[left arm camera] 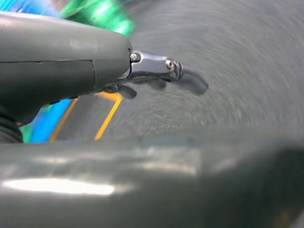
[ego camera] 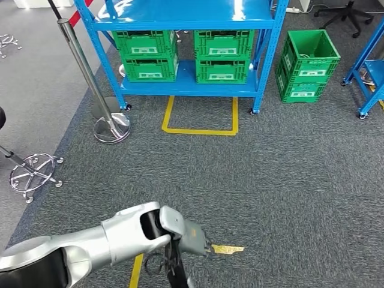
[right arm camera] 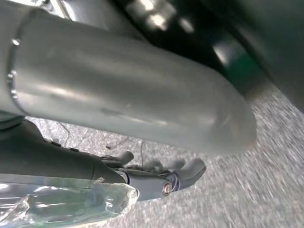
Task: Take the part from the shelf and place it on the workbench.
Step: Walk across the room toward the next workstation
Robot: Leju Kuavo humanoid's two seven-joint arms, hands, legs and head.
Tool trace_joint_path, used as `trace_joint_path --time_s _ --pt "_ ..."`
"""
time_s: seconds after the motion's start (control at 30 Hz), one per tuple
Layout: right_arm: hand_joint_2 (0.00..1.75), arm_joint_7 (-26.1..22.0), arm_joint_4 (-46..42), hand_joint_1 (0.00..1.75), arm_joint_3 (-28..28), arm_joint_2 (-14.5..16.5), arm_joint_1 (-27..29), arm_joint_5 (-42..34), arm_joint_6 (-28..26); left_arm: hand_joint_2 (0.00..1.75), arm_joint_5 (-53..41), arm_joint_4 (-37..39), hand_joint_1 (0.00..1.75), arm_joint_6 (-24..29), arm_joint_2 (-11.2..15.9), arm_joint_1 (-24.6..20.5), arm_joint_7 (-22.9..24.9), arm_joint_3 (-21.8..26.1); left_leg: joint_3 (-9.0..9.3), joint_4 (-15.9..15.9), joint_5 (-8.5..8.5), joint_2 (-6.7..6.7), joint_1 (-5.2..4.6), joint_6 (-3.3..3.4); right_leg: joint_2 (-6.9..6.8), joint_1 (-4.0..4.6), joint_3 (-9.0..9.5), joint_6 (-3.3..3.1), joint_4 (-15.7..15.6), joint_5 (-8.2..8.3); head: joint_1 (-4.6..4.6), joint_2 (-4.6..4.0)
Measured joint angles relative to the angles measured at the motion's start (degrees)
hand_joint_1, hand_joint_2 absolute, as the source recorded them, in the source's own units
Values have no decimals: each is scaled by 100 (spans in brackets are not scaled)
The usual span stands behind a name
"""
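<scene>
Blue shelf [ego camera: 190, 24]: four green crates [ego camera: 149, 57] stacked in pairs; two more green crates [ego camera: 305, 66] on floor.
Left robot hand [left arm camera: 157, 78]: fingers extended, grasping nothing.
Right robot hand [right arm camera: 157, 178]: grasps nothing.

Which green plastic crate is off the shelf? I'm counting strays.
The open-topped green plastic crate stack on the grey carpet, right of the blue metal shelf. The other green crates sit on the shelf's bottom board.

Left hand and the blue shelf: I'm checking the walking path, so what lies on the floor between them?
In the head view, grey carpet lies between the left hand and the blue shelf, with a yellow tape outline marked on it just before the shelf.
</scene>
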Motion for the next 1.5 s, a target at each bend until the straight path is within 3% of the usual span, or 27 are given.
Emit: trace_joint_path --time_s 0.1,0.17,0.23,0.27,0.3,0.37,0.4,0.43,0.53,0.6,0.67,0.7,0.73,0.77,0.8,0.83,0.87,0.9,0.93,0.97,1.0,1.03,1.07,1.13,1.23,1.4,1.5 --pt "0 -8 9 0 27 -10 11 2 5 0 24 -155 0 19 45 -117 9 -738 -677 994 -71 105 -8 -45 -7 36 252 -27 -112 -128 -25 0" --pt "0 -1 12 0 44 -20 11 10 9 0 45 -260 0 -66 96 -121 3 -639 -1164 1396 -288 108 -45 31 -7 91 472 -72 -229 -214 -38 0" --pt "0 13 15 0 57 -30 22 21 27 0 71 -378 0 -195 161 -166 -3 -427 -1380 1323 -370 105 -116 159 -1 158 684 -119 -330 -289 -52 0" --pt "0 19 16 0 61 -33 27 28 39 0 83 -435 0 -248 191 -203 -6 -360 -1404 1145 -284 101 -169 242 1 199 794 -141 -385 -328 -62 0" --pt "0 23 18 0 67 -34 31 38 55 0 93 -483 0 -284 222 -232 -6 -317 -1397 882 -53 83 -245 365 1 241 901 -162 -439 -367 -69 0" --pt "0 35 56 0 96 -5 30 74 97 0 109 -557 0 -314 301 -253 -7 -261 -1334 91 915 -39 -513 718 20 301 1063 -194 -528 -497 -20 0" --pt "0 41 74 0 115 7 11 93 118 0 102 -577 0 -304 331 -241 -5 -241 -1295 -210 1307 -88 -628 828 34 320 1113 -205 -560 -580 8 0" --pt "0 47 91 0 137 19 -7 112 137 0 83 -587 0 -279 351 -226 -3 -223 -1259 -400 1536 -122 -710 867 56 329 1149 -214 -594 -661 38 0" --pt "0 69 84 0 177 -14 -71 134 155 0 23 -595 0 -170 356 -224 7 -120 -1151 -442 1354 -103 -673 774 48 371 1348 -206 -728 -844 17 0" --pt "0 109 80 0 190 -43 -112 127 112 87 32 -592 0 -78 353 -213 -3 -69 -1034 -465 1229 -91 -595 768 -19 397 1215 -166 -330 -1139 18 0" --pt "87 184 80 0 187 -52 -132 15 53 175 63 -532 0 80 363 -113 -11 -67 -894 -465 1098 -66 -551 769 -63 395 774 -146 476 -1486 27 0" --pt "131 228 80 0 172 -54 -131 -80 27 175 74 -471 0 190 369 -26 -9 -71 -817 -465 1033 -57 -537 759 -67 389 559 -136 773 -1507 26 0" --pt "175 271 80 0 153 -50 -125 -172 1 175 74 -398 0 309 373 71 -3 -75 -744 -465 974 -53 -528 751 -68 382 390 -119 905 -1389 26 0" --pt "175 303 80 0 125 -45 -119 -257 -25 175 68 -312 0 438 363 171 4 -79 -673 -465 923 -55 -517 747 -61 367 299 -64 837 -1145 23 0" --pt "175 316 80 0 91 -35 -117 -335 -45 175 54 -212 0 572 337 267 25 -79 -608 -466 881 -63 -500 753 -51 353 294 67 657 -886 20 0" --pt "175 308 80 0 55 -15 -118 -412 -60 175 30 -108 0 696 306 351 62 -77 -561 -471 853 -71 -486 760 -42 344 329 249 470 -670 24 0" --pt "175 281 81 0 5 10 -123 -492 -80 175 -10 18 0 845 261 433 115 -74 -529 -462 833 -81 -472 785 -30 331 379 612 302 -427 38 0" --pt "175 246 81 0 -45 35 -136 -557 -104 175 -58 148 0 987 217 506 167 -69 -519 -446 823 -89 -467 844 -19 300 412 1225 213 -236 44 0" --pt "131 215 81 0 -91 55 -154 -602 -127 175 -106 272 0 1114 181 571 202 -65 -521 -428 822 -90 -464 883 -16 265 430 1778 143 -72 56 0" --pt "87 191 80 0 -129 64 -169 -626 -148 175 -143 398 0 1233 143 625 217 -60 -525 -411 823 -90 -458 921 -12 241 454 2179 61 60 64 0" --pt "44 177 79 0 -158 64 -185 -634 -165 175 -165 509 0 1317 114 659 209 -54 -530 -408 826 -89 -455 943 -15 225 496 2343 -16 49 61 0" --pt "0 172 77 0 -184 63 -197 -642 -173 131 -193 605 0 1378 86 683 200 -48 -531 -412 826 -87 -454 925 -28 231 566 2221 -122 -38 67 0" --pt "0 179 74 0 -210 62 -206 -651 -177 87 -239 695 0 1422 56 698 208 -43 -536 -417 824 -87 -463 917 -42 241 645 2067 -246 -154 69 0" --pt "0 206 68 0 -259 61 -229 -693 -158 0 -385 857 0 1485 -14 748 281 -38 -538 -418 822 -75 -487 904 -69 228 773 1986 -440 -328 59 0" --pt "0 183 61 0 -346 73 -226 -776 -94 0 -567 1217 0 1605 -229 877 336 7 -512 -421 828 -57 -490 895 -87 226 828 1964 -487 -365 47 0" --pt "0 195 49 0 -391 105 -318 -579 90 0 -757 2362 0 1969 -943 1260 415 130 -500 -424 845 -55 -479 867 -94 240 843 1960 -487 -366 48 0" --pt "0 205 39 0 -374 117 -369 -439 204 0 -752 2975 0 2065 -1208 1460 544 258 -499 -426 852 -56 -472 852 -97 248 846 1959 -487 -366 49 0"
